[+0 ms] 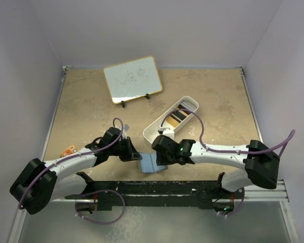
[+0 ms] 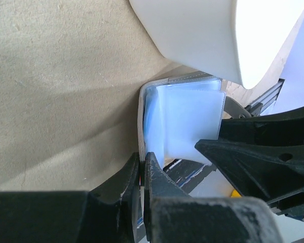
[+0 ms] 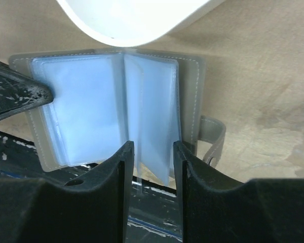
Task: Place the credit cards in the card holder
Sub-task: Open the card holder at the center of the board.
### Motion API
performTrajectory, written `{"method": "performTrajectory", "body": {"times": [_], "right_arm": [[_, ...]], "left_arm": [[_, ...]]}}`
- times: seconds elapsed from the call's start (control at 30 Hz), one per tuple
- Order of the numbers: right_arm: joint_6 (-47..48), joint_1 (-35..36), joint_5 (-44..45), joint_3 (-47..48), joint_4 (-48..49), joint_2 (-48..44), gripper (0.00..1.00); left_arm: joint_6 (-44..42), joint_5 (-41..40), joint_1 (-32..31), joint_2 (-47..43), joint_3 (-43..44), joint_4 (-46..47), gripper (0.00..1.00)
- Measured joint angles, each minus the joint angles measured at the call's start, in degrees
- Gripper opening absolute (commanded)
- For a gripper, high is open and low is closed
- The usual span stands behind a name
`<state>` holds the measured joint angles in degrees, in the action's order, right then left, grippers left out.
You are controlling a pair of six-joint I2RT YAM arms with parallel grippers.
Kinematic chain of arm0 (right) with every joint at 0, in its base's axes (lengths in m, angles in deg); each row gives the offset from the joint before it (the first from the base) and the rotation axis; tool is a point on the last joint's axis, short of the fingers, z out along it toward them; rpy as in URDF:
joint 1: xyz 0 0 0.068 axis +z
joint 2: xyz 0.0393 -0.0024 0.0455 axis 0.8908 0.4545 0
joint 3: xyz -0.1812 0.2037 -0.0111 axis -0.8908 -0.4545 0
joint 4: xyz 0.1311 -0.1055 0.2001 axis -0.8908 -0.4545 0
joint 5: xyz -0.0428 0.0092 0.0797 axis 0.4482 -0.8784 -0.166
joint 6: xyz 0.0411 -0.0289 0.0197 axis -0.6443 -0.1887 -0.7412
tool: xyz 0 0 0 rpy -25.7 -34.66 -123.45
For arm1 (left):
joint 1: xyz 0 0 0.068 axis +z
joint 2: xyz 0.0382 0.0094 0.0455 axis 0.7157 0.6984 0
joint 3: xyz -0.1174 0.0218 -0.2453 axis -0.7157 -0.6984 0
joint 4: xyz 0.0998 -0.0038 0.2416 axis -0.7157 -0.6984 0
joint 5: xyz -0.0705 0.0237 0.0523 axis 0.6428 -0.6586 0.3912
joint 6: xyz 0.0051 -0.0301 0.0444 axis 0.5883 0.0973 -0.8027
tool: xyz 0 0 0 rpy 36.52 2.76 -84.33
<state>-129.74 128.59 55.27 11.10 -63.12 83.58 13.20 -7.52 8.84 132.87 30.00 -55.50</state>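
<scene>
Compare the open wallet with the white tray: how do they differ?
The card holder is grey with pale blue sleeves, spread open; the white tray is a rounded tub. The left gripper pinches the card holder's edge; no gripper holds the tray. The tray holds cards; the card holder's sleeves look empty. Only the tray rests on the table.

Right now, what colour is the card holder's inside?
Pale blue; the card holder shows best in the right wrist view.
</scene>
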Motion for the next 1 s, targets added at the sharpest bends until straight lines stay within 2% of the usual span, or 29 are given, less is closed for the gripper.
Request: {"method": "performTrajectory", "body": {"times": [0.1, 0.2, 0.3, 0.43, 0.67, 0.77, 0.9, 1.0], "right_arm": [[0.07, -0.02, 0.76, 0.04, -1.68, -0.39, 0.37], [0.07, -0.02, 1.51, -0.11, -2.36, -0.39, 0.29], [0.09, -0.02, 1.66, -1.11, -2.23, -0.57, 0.23], [-0.09, -0.02, 1.64, -3.37, -1.99, -0.72, 0.22], [-1.03, -0.02, 1.27, -8.28, 0.96, -4.00, 0.22], [-1.38, -0.02, 0.66, -9.27, 2.45, -4.35, 0.21], [-1.49, -0.02, -0.20, -10.12, 3.80, -4.44, 0.21], [-1.44, -0.02, -0.24, -10.27, 3.96, -4.46, 0.23]], "left_arm": [[-0.20, 0.61, 0.00, 0.66, 0.17, 0.00, 0.00], [-0.90, 0.81, 0.00, 1.25, 0.31, 0.02, 0.00], [-1.03, 0.81, 0.00, 1.25, 0.39, -0.07, 0.06], [-1.25, 0.61, 0.00, 1.55, 0.96, -0.20, 0.17], [-1.38, -0.35, 0.00, 4.26, 1.49, -0.24, 0.23], [-1.42, -0.96, 0.00, 5.92, 2.34, -0.24, 0.17], [-1.40, -1.44, 0.00, 6.69, 3.08, -0.15, 0.02], [-1.42, -1.44, 0.00, 6.58, 3.10, 0.20, 0.00]]}}
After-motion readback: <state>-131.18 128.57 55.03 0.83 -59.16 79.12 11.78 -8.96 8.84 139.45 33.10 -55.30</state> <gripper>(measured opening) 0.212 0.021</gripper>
